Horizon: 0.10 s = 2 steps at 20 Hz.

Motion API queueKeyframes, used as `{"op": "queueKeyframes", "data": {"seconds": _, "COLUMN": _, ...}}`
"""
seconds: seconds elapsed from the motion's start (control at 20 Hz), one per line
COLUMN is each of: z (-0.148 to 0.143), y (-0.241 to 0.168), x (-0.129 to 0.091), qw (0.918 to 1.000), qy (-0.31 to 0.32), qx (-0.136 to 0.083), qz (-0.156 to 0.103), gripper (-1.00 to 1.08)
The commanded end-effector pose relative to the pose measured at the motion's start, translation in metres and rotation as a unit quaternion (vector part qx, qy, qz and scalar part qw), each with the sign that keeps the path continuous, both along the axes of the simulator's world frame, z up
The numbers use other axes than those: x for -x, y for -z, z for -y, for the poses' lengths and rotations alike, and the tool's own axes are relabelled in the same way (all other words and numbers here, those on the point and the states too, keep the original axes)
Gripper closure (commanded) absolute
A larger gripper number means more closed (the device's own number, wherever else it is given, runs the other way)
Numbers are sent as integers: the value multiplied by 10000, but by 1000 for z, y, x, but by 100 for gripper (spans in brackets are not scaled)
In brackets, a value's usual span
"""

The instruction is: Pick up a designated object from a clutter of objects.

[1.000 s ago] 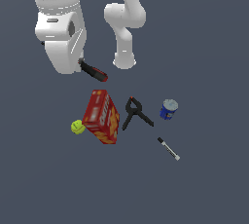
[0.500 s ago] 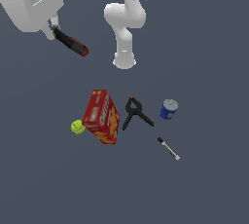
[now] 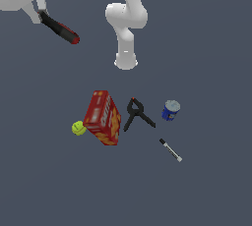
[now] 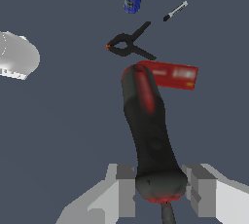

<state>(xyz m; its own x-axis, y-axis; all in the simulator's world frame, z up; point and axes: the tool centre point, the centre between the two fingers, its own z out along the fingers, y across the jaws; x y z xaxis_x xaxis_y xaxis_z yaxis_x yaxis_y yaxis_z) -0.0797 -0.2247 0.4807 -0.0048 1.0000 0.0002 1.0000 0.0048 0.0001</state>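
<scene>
Your tool [image 4: 163,189] is closed on the stubby red-and-black screwdriver [image 3: 59,27], its two pale fingers [image 4: 124,189] pressed against the front end of the handle, as the wrist view shows. The screwdriver hangs high above the dark grey tabletop [image 3: 206,72], near the upper corner on the exterior view's left, well apart from the rest of the clutter. Compared with half a second ago, you have carried it a little farther up and towards that corner; a second ago it sat much lower, close above the red cracker box [image 3: 102,117]. The thin shaft seems to run back between the fingers, though the wrist view shows too little of it to be sure.

Nothing below has shifted. The yellow-green ball [image 3: 78,128] lies just beside the box, with the black clamp [image 3: 136,114], the blue can [image 3: 171,110] and the black-and-white marker pen [image 3: 170,150] on the box's other side.
</scene>
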Motion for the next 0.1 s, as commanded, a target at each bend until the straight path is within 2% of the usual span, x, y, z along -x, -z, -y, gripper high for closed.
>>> {"op": "queueKeyframes", "data": {"seconds": 0.0, "z": 1, "y": -2, "x": 0, "qw": 10000, "qy": -4, "qx": 0, "qz": -1, "gripper": 108}}
{"op": "queueKeyframes", "data": {"seconds": 0.05, "z": 1, "y": -2, "x": 0, "qw": 10000, "qy": -4, "qx": 0, "qz": -1, "gripper": 108}}
